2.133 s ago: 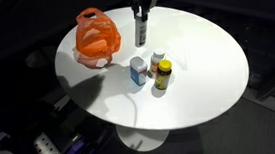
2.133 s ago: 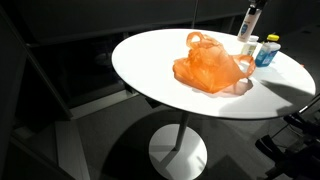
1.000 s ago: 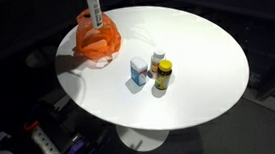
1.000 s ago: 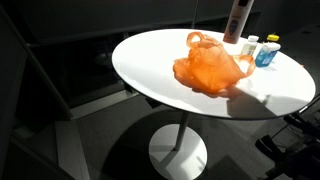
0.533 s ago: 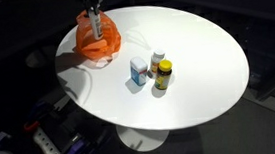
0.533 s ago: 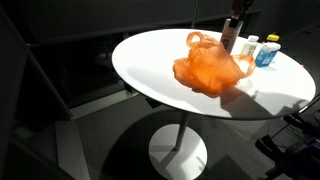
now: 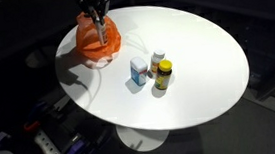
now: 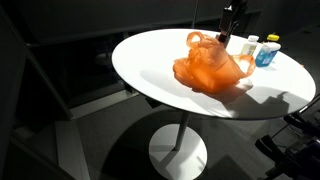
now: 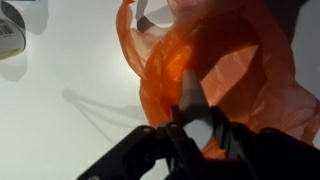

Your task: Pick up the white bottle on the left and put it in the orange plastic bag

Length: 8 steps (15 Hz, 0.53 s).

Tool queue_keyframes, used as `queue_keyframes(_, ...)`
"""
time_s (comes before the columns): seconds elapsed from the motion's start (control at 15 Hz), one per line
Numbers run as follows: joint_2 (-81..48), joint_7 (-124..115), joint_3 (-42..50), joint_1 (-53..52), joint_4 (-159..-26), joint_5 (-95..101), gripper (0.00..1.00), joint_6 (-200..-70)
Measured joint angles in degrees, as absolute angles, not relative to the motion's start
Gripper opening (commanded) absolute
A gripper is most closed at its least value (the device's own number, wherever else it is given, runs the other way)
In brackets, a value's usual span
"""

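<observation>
The orange plastic bag [image 7: 97, 45] lies crumpled at the table's edge and also shows in the other exterior view [image 8: 208, 65]. My gripper [image 7: 98, 20] hangs straight above the bag, shut on the white bottle [image 7: 101, 33]. The bottle points down, with its lower end in the bag's opening. In the wrist view the jaws [image 9: 194, 126] clasp the bottle [image 9: 192, 98] on both sides, with the bag [image 9: 235, 70] spread beneath it. The bottle's lower end is visible against the plastic [image 8: 222, 42].
The round white table [image 7: 201, 51] carries three small containers near its middle: a blue and white bottle [image 7: 138, 71], a white jar [image 7: 157, 60] and a yellow bottle [image 7: 164, 76]. They stand to one side of the bag [image 8: 266, 50]. The surroundings are dark.
The gripper carried the white bottle from beside the bag to above it, then lowered it. The bottle's lower end now sits in the bag's opening.
</observation>
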<state>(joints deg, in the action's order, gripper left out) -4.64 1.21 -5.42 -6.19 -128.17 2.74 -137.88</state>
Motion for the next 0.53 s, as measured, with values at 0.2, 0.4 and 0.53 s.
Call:
queue_keyframes(0.2, -5.71, 1.12, -5.08, -6.11, -128.73, 3.25, 0.59, -139.83)
queue_keyframes(0.4, -6.13, 0.01, -4.55, -6.03, -128.96, 4.78, 0.73, -140.19)
queue_keyframes(0.53, -6.01, -0.49, -4.05, -5.99, -128.95, 5.12, 0.89, -140.04)
